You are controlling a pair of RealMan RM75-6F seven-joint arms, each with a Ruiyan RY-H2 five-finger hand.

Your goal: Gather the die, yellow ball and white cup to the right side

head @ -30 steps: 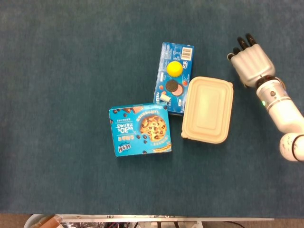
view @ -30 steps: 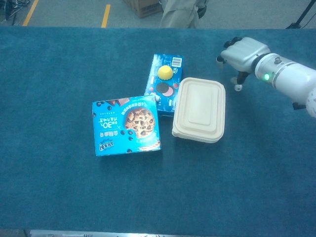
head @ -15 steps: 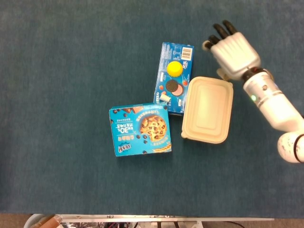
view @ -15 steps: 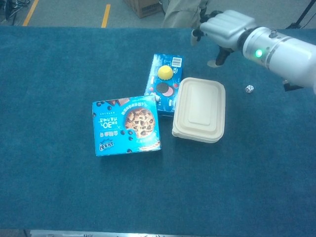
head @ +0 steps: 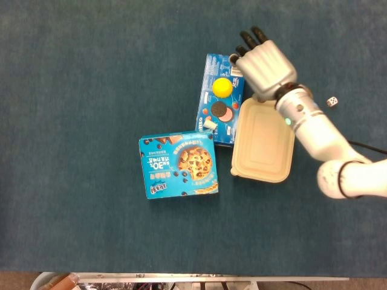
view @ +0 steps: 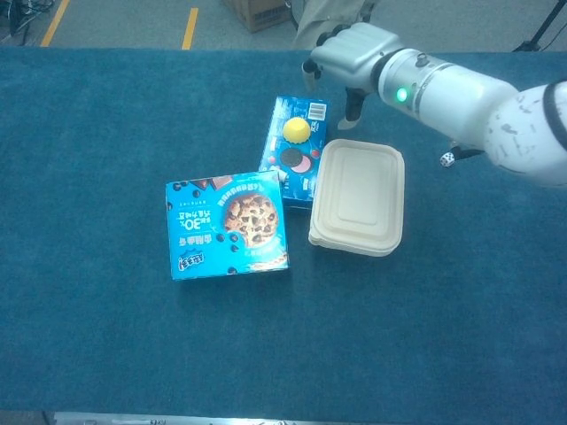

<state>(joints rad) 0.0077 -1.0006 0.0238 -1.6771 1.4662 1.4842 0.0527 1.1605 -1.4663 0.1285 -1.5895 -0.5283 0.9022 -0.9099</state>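
Right hand hovers over the far end of the Oreo box, fingers spread, palm down, holding nothing; left hand not seen in either view. Yellow ball sits on the Oreo box just beside the hand, on its left; die lies on the blue table cloth well to the hand's right, past the forearm; white cup cannot be identified. The beige lidded container lies just below the hand, touching the Oreo box; the chocolate-chip cookie box lies further down-left.
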